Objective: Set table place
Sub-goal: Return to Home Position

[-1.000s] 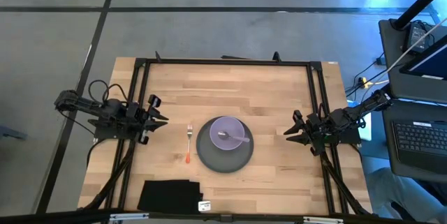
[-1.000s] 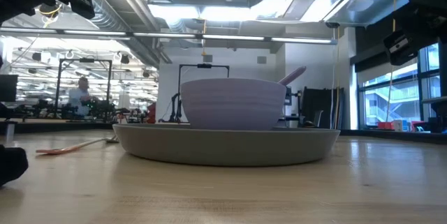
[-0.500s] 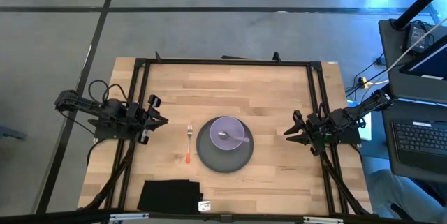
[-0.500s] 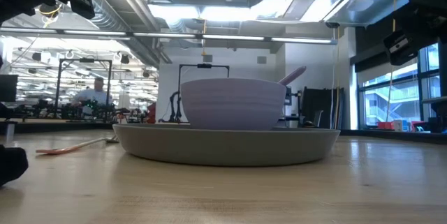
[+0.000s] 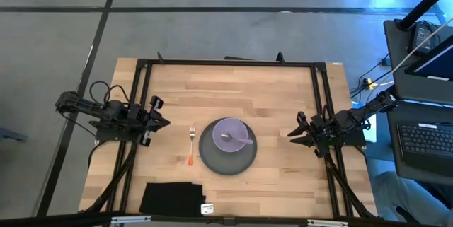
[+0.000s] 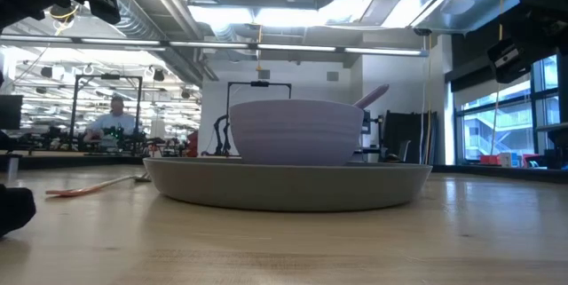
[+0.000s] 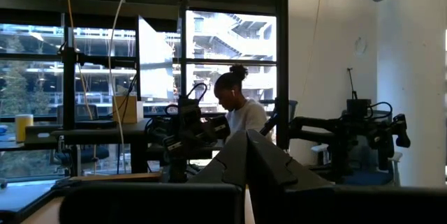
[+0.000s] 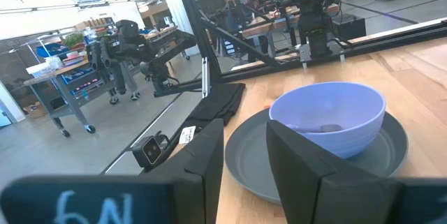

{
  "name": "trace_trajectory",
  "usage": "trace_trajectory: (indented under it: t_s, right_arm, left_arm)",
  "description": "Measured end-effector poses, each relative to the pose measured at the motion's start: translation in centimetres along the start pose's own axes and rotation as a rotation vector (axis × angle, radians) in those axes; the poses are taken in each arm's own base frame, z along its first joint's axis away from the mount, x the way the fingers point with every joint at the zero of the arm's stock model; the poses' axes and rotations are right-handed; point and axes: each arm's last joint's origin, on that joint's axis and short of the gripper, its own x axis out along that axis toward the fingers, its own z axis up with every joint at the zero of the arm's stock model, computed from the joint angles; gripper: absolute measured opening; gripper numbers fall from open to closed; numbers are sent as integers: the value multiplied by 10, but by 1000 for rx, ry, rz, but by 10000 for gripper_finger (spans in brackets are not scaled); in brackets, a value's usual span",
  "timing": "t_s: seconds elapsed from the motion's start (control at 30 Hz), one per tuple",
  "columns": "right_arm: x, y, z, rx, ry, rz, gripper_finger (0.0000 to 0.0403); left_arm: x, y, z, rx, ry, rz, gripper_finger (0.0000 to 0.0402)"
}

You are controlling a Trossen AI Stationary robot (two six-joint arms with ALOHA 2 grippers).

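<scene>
Left gripper [image 5: 164, 121] hangs over the left rail of the table [image 5: 241, 85], its fingers pressed together on nothing. At mid-table the fork [image 5: 190, 146] lies just left of the plate [image 5: 212, 163] without touching it, and the bowl [image 5: 223, 126] stands on the plate with the spoon [image 5: 237, 140] resting inside, handle toward the right. Right gripper [image 5: 291, 134] hangs by the right rail, fingers parted by a narrow gap, empty.
</scene>
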Motion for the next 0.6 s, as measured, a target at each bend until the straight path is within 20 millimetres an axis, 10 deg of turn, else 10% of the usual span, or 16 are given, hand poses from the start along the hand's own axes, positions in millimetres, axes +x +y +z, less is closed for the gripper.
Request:
trace_trajectory:
  t_s: [0.6]
  right_arm:
    - [0, 0, 0, 0, 0, 0, 113]
  left_arm:
    - [0, 0, 0, 0, 0, 0, 38]
